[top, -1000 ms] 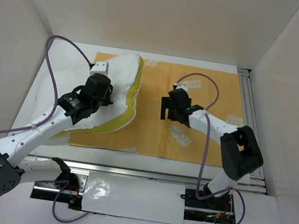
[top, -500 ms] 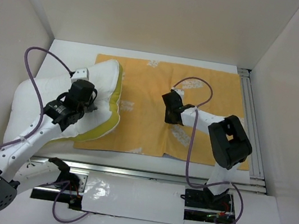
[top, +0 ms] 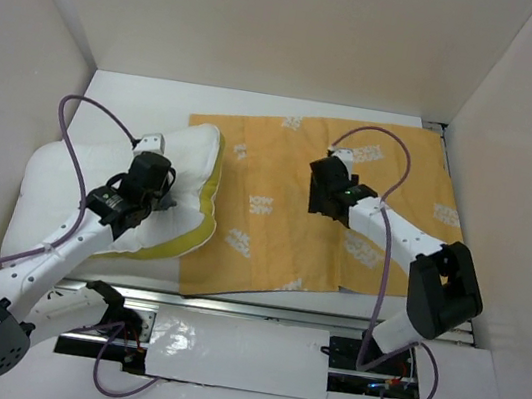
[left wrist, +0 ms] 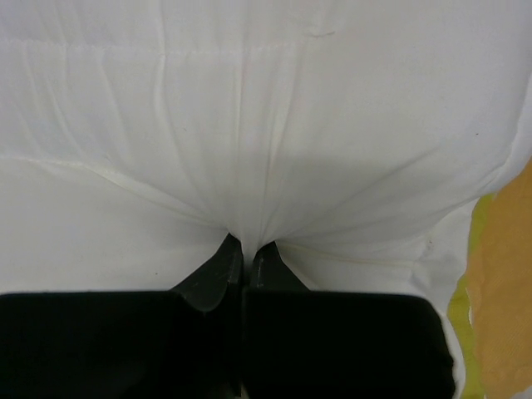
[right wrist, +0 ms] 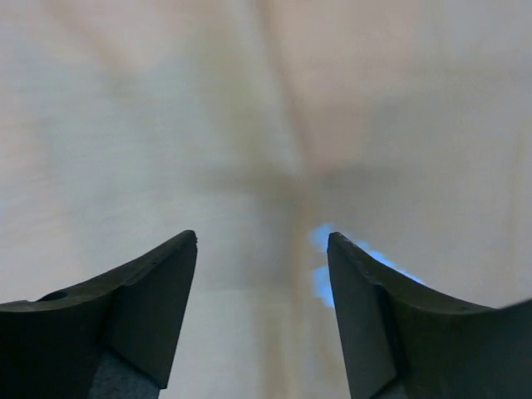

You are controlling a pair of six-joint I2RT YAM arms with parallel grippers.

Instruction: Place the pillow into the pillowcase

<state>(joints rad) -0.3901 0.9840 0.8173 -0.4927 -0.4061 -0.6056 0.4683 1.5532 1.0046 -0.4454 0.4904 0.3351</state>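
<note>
Pillow [left wrist: 266, 125] fold inside left claw [left wrist: 245, 249]

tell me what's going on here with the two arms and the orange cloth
Two robot arms are working on getting a pillow into a pillowcase. The left gripper is shut on a pinch of the white pillow, which lies at the left of the table with its yellow edge against the orange pillowcase. The right gripper is open over the spread pillowcase; whether it touches the cloth is unclear. The pillow is not inside yet.
</note>
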